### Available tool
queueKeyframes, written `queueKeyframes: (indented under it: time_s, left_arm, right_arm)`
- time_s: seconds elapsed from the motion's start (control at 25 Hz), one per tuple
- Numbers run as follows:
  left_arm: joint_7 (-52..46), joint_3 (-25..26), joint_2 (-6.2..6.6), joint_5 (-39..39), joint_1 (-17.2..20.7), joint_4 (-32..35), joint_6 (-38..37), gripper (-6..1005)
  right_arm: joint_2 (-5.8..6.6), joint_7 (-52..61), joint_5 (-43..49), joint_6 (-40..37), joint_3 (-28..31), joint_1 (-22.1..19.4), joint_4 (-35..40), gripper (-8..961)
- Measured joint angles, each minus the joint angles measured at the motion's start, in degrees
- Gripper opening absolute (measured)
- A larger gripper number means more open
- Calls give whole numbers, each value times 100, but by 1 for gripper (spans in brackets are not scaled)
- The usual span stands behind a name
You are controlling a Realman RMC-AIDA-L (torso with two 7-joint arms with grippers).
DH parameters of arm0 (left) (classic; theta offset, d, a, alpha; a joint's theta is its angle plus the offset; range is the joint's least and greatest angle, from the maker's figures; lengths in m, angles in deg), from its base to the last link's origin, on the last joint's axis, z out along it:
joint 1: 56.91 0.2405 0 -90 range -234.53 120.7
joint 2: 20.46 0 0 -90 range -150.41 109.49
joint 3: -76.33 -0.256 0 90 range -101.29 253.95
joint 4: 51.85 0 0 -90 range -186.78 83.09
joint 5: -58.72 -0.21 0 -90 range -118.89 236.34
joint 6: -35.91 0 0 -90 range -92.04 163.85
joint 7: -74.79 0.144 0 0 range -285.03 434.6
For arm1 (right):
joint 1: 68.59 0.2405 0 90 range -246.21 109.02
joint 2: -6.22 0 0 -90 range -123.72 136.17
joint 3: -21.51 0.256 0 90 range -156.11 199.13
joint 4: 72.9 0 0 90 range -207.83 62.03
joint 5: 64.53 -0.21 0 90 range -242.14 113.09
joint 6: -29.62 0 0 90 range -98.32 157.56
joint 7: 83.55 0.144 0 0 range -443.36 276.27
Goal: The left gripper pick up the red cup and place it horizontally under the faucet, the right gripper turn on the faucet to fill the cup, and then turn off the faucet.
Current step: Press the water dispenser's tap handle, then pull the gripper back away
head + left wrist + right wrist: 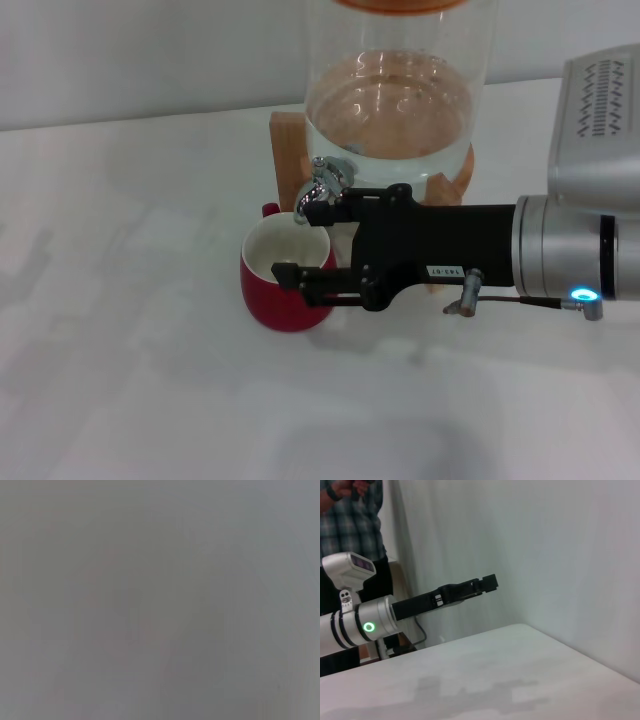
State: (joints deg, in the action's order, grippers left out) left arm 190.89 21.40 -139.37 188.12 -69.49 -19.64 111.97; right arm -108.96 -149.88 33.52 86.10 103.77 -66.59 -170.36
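The red cup (pixel 283 283) stands upright on the white table, its cream inside open to the top, right below the faucet (pixel 325 182). The faucet is a chrome spigot on the front of the clear glass jar (pixel 400 90). My right gripper (pixel 300 250) reaches in from the right with its fingers spread, the far finger by the spout and the near finger over the cup's rim. It holds nothing. My left gripper (pixel 489 583) shows only in the right wrist view, raised in the air away from the table. The left wrist view shows only flat grey.
The jar holds water and sits on a wooden stand (pixel 285 150) at the back of the table (pixel 120 300). A person in a plaid shirt (pixel 352 520) stands beyond the left arm. A white wall lies behind.
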Motion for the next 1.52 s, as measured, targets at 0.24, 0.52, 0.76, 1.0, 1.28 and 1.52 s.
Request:
queueKeyframes:
  time_s: [0.24, 0.52, 0.76, 1.0, 1.28, 1.52]
  left_arm:
    - [0, 0, 0, 17, -15, 5, -5, 735]
    - [1, 0, 0, 29, -18, 5, -7, 736]
    - [66, -13, 5, -216, -34, 83, 74, 737]
    - [28, 6, -1, -184, -52, 78, 49, 738]
    - [8, 59, -1, -186, -68, 82, 106, 816]
    - [-9, 62, -1, -202, -83, 84, 109, 816]
  right_arm:
    - [3, 18, 4, -68, 8, 63, 86, 724]
    - [6, 16, 4, -81, 28, 122, 170, 724]
    - [6, 21, 4, -103, 70, 186, 277, 724]
    - [6, 20, 1, -160, 71, 198, 299, 724]
    - [14, 16, 1, -224, 124, 196, 331, 725]
    - [17, 14, 3, -225, 163, 195, 383, 725]
